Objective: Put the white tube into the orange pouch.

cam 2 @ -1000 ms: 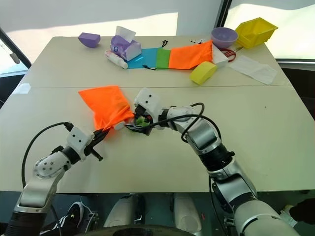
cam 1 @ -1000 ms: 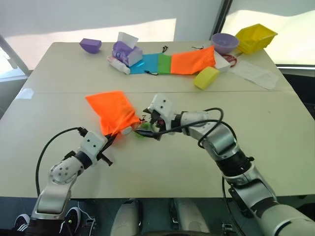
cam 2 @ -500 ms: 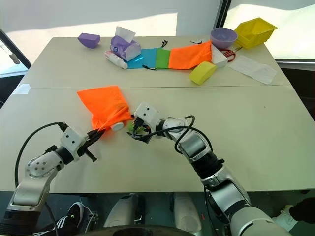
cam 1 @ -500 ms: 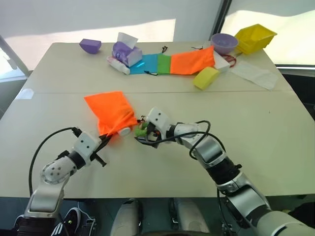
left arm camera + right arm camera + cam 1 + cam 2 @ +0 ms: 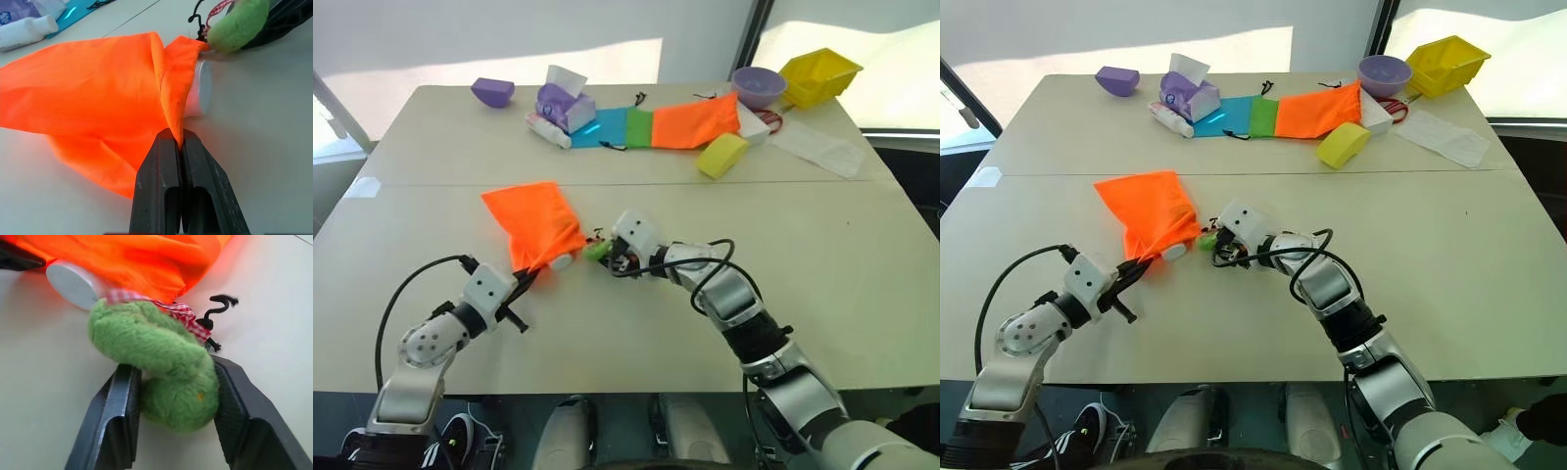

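Nearly complete: the white tube (image 5: 199, 89) lies almost wholly inside the orange pouch (image 5: 532, 221), with only its capped end protruding from the pouch mouth at the near right corner of the fabric, on the worktop (image 5: 822, 245) a little left of centre. Left gripper (image 5: 181, 143): fingers pressed together, pinching a fold of the pouch's rim just beside the tube cap, so the mouth is held in place. Right gripper (image 5: 168, 382): fingers set on either side of a green fuzzy ring (image 5: 155, 360) that lies at the pouch mouth just right of the cap, beside a red checked ribbon and a curl of dark cord; they appear to be clamping the ring. Judged from this arrangement, the insertion step is largely done, and what remains is to seat the cap end fully past the rim and, probably, to draw the cord tight. Along the far edge of the worktop, well apart from the work, lie a second orange pouch (image 5: 697, 120), a yellow bin (image 5: 822, 74) and a purple bowl (image 5: 761, 85), none of them involved.
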### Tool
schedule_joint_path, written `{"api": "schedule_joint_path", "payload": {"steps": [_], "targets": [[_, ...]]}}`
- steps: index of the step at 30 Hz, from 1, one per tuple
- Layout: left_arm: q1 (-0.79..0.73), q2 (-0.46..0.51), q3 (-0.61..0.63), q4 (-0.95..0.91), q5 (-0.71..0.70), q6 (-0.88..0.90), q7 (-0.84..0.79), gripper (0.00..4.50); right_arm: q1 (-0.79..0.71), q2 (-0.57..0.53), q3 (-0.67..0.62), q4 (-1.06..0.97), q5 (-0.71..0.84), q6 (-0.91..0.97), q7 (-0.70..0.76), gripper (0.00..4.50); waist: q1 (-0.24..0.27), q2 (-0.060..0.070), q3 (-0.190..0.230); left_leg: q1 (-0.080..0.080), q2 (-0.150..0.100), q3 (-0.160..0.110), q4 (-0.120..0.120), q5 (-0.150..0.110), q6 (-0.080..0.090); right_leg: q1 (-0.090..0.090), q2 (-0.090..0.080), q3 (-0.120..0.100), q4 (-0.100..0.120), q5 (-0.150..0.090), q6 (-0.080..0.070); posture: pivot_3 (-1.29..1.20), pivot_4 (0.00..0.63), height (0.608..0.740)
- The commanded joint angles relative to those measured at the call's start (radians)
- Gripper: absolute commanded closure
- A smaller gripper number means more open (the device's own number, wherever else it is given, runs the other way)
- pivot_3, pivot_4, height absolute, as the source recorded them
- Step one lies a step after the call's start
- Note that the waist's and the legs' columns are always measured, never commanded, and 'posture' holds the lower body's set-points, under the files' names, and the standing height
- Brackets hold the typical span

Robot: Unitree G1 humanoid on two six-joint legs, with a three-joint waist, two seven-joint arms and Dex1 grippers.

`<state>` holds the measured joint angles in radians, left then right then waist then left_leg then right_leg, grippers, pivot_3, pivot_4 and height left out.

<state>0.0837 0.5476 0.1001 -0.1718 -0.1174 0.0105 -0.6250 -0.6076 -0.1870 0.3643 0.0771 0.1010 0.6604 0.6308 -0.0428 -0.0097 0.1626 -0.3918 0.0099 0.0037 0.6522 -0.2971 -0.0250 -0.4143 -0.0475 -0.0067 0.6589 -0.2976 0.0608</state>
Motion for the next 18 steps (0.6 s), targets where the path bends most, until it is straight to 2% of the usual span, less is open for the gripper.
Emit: {"api": "schedule_joint_path", "payload": {"steps": [1, 5, 8, 11, 18], "targets": [[-0.001, 0.001, 0.004, -0.025, -0.001, -0.02, 0.005, 4.5, 0.009, -0.001, -0.001, -0.067, 0.014, 0.004, 0.02, 2.26, 0.0, 0.0, 0.0, 0.0, 0.0, 0.0, 0.0, 0.0, 0.0, 0.0, 0.0, 0.0, 0.0, 0.0, 0.0, 0.0, 0.15, 0.74], [0.0, -0.002, 0.001, -0.028, 0.0, -0.017, 0.006, 4.5, 0.012, -0.004, -0.006, -0.057, -0.001, -0.016, 0.011, 2.26, 0.0, 0.0, 0.0, 0.0, 0.0, 0.0, 0.001, 0.0, 0.0, 0.0, 0.0, 0.0, 0.001, 0.0, 0.0, 0.0, 0.15, 0.74], [0.002, -0.002, 0.0, -0.032, -0.001, -0.015, 0.007, 4.5, 0.009, -0.021, -0.007, -0.04, -0.014, -0.039, 0.014, 3.14, 0.0, 0.0, 0.0, 0.0, 0.0, 0.0, 0.002, 0.0, 0.0, 0.0, 0.0, 0.0, 0.003, 0.0, 0.0, 0.0, 0.15, 0.74], [0.009, 0.001, 0.006, -0.036, -0.006, -0.016, 0.005, 4.5, 0.03, -0.067, -0.013, -0.062, -0.016, -0.057, 0.038, 4.48, 0.001, 0.0, 0.0, 0.0, 0.0, 0.0, 0.004, 0.0, 0.0, 0.0, 0.0, 0.0, 0.004, 0.0, 0.0, 0.0, 0.15, 0.74], [0.024, 0.045, 0.035, -0.029, -0.076, -0.036, -0.086, 4.5, 0.086, -0.154, -0.086, -0.185, 0.066, -0.073, 0.125, 4.48, -0.001, 0.0, 0.0, 0.0, 0.0, 0.0, 0.007, 0.0, 0.0, 0.001, 0.0, 0.0, 0.004, 0.0, 0.0, 0.0, 0.15, 0.74]]}}
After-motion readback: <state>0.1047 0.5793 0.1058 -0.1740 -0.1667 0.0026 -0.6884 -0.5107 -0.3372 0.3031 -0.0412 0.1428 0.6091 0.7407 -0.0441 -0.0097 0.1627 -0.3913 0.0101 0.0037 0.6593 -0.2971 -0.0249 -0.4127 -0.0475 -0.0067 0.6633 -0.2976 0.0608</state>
